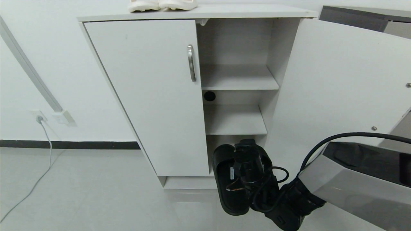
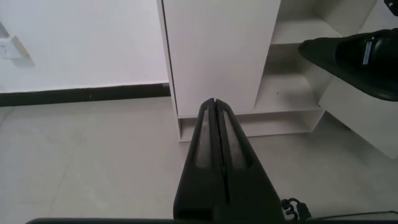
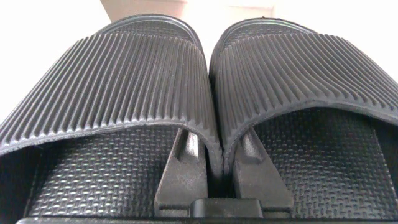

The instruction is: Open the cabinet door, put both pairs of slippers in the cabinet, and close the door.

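Just outside the bottom of the cabinet (image 1: 144, 96), beside its open door (image 1: 337, 89), the right end effector (image 3: 219, 168) clamps both black slippers (image 1: 229, 179) together. White slippers (image 1: 160, 4) lie on top of the cabinet. The left end effector (image 2: 214, 134) hangs closed and empty.

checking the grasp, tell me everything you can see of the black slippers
The black slippers are a pair of rubbery-looking slides with ribbed straps and textured footbeds. They lie side by side, inner edges pressed together between the right gripper's fingers, one finger inside each slipper. They are held off the floor, toes toward the open cabinet's bottom compartment.
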Motion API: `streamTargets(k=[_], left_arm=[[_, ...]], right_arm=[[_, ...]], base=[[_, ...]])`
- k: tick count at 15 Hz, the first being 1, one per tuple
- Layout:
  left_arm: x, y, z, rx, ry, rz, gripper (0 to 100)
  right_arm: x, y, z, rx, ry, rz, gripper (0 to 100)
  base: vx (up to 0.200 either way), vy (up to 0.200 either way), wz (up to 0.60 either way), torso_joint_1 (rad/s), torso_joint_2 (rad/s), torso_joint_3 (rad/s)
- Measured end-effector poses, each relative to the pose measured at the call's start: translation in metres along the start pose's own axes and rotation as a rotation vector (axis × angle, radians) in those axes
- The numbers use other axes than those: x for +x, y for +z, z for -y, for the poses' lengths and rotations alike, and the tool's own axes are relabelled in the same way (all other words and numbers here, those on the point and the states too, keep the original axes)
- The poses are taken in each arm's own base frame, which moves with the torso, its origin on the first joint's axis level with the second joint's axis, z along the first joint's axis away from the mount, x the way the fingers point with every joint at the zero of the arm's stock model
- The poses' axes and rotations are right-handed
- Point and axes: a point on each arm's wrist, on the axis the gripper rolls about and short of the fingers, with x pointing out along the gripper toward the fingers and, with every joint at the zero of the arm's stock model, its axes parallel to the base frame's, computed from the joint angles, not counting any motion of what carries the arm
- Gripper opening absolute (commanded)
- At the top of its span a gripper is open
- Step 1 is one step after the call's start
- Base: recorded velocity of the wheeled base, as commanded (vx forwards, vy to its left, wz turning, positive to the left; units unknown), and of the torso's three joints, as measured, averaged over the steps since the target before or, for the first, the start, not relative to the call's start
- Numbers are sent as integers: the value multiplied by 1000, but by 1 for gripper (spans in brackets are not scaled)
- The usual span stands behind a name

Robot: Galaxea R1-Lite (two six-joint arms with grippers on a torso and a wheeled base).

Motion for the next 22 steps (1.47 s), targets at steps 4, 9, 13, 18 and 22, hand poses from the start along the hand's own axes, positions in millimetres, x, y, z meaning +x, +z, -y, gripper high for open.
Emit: streamTargets(k=[4, 9, 13, 18, 22], left_arm=[[0, 0, 0, -1, 0, 1, 0], [0, 0, 0, -2, 0, 0, 0], [0, 0, 0, -5, 3, 0, 0], [0, 0, 0, -8, 3, 0, 0], [0, 0, 0, -9, 3, 1, 0]], right_arm=[[1, 10, -4, 7, 20, 93, 0], [-6, 34, -2, -32, -5, 233, 0], [-6, 40, 3, -22, -18, 250, 0], [-1, 42, 10, -15, -37, 254, 0], [-1, 42, 11, -14, -40, 255, 0]], base=[[0, 0, 0, 0, 2, -195], [0, 0, 0, 0, 4, -199], [0, 0, 0, 1, 1, -66], [40, 0, 0, 0, 0, 0], [200, 0, 0, 1, 2, 0]])
